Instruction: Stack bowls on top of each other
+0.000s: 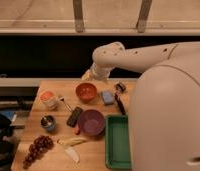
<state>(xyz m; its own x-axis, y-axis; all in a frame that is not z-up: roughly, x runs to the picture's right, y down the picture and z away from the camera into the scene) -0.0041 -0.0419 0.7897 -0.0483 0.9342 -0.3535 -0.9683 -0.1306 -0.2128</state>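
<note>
The orange-red bowl (86, 91) sits upright near the far middle of the wooden surface (53, 160). It is round and smooth, with a darker hollow. The purple bowl (91, 122) stands nearer the front, a little wider and glossy. The two are apart, one behind the other, and not stacked. Neither shows anything inside, though their hollows are dim.

The pincer (93, 74) is at the low end of the white arm (138, 55), over the far edge of the surface just behind the orange-red bowl. It blends into the arm's casing, and whether it is wide or narrow cannot be told. It holds neither bowl.

A black slab (74, 116), flat and rectangular, lies tilted just left of the purple bowl. On the other side, the green tray (117, 145) lies just beside that bowl. It is shallow with a raised rim, and its right side is hidden by the robot's body (168, 120). That rounded white bulk also covers the right end of the surface.

A blue block (108, 97) with soft corners lies right of the orange-red bowl. Past it is a dark stick (121, 104), too murky to name.

At the left stand a white cup (49, 99) with a reddish top and a small metal cup (48, 122) with a blue rim. A bunch of dark red grapes (37, 149) lies near the front left corner. Beside it are pale yellow strips (73, 142), their shape unclear.
</note>
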